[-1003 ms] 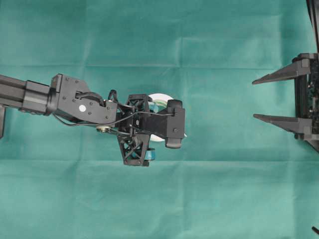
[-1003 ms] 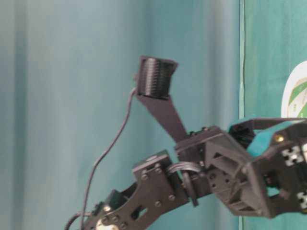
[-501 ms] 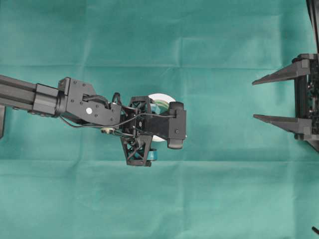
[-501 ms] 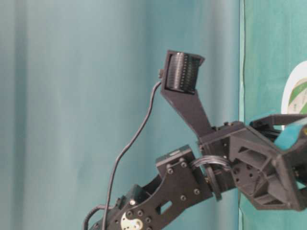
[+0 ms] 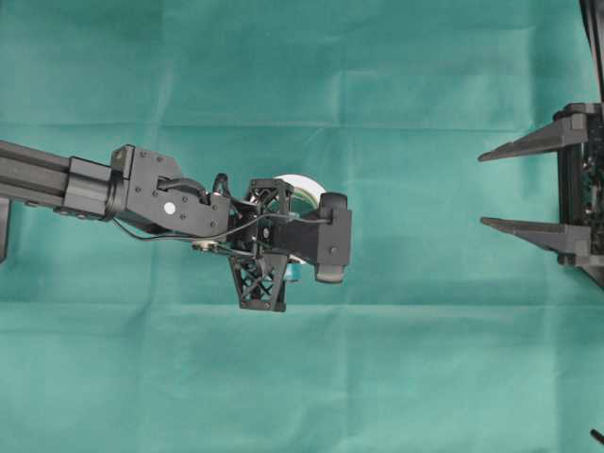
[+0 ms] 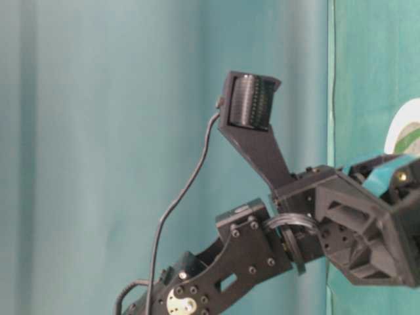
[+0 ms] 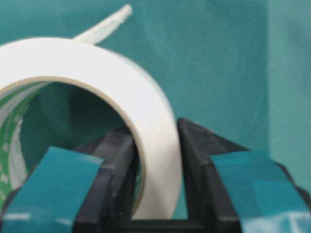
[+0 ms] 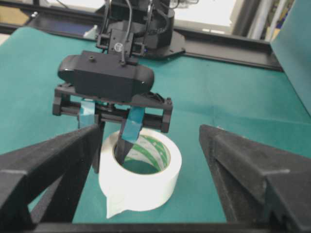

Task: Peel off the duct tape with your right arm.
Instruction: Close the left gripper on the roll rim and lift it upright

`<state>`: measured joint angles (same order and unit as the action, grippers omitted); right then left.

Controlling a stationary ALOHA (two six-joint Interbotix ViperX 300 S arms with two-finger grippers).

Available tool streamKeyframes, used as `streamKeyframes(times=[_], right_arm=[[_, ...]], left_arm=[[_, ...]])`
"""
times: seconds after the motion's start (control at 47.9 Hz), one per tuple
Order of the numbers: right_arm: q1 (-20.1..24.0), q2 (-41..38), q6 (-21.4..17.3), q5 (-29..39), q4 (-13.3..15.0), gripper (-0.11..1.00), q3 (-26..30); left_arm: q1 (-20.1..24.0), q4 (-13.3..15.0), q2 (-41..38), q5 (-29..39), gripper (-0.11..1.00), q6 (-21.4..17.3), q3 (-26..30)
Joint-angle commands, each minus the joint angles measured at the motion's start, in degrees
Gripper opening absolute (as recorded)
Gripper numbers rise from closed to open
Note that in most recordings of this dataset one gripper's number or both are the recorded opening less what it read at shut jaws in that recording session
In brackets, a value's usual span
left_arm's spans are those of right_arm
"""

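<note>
Green print inside the duct tape (image 8: 141, 170) is unreadable; left fingers (image 8: 130, 127) pinch its wall, right fingers (image 5: 524, 228) spread.

Cloth covering table (image 5: 396, 377): uniform teal-green, faint fold lines, no pattern.

Ring-shaped roll of duct tape (image 8: 146, 177): outer wall plain white; inner core pale, printed with green leaf-like marks. Loose strip tail (image 7: 104, 24): white.

Left arm's black plastic gripper (image 8: 112, 131): matte black body with teal pads on the fingers (image 7: 63, 182), and a round white dot (image 5: 169, 208) on the wrist link.

Right arm's pair of long pointed fingers (image 5: 528, 142): solid black, unmarked.

Backdrop wall (image 6: 98, 131): pale blue-green.
</note>
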<state>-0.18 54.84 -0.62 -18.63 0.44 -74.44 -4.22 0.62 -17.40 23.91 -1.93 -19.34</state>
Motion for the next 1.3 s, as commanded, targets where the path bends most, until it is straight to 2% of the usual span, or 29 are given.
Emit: streamKeyframes(times=[0.0,0.167,0.501,1.045,1.275], right_arm=[[-0.09,-0.35,-0.18,-0.79,0.00,0.73,0.62],[0.00,-0.35,-0.18,-0.79,0.09,0.73,0.53],[0.00,-0.26,-0.18,-0.79,0.00,0.73,0.62],[-0.09,-0.18,-0.18,-0.79,0.09,0.73,0.97],[-0.09,-0.26,-0.18,-0.53,0.00,0.73,1.76]], left_arm=[[-0.44,0.00,1.85,0.18,0.20,-1.67,1.05],[-0.70,0.00,2.81,0.26,0.20,-3.52,1.32],[-0.79,0.00,6.68,1.67,0.20,-3.16,1.85],[-0.79,0.00,12.74,14.85,0.20,-2.72,10.02],[-0.44,0.00,14.77,17.75,0.20,-2.55,12.22]])
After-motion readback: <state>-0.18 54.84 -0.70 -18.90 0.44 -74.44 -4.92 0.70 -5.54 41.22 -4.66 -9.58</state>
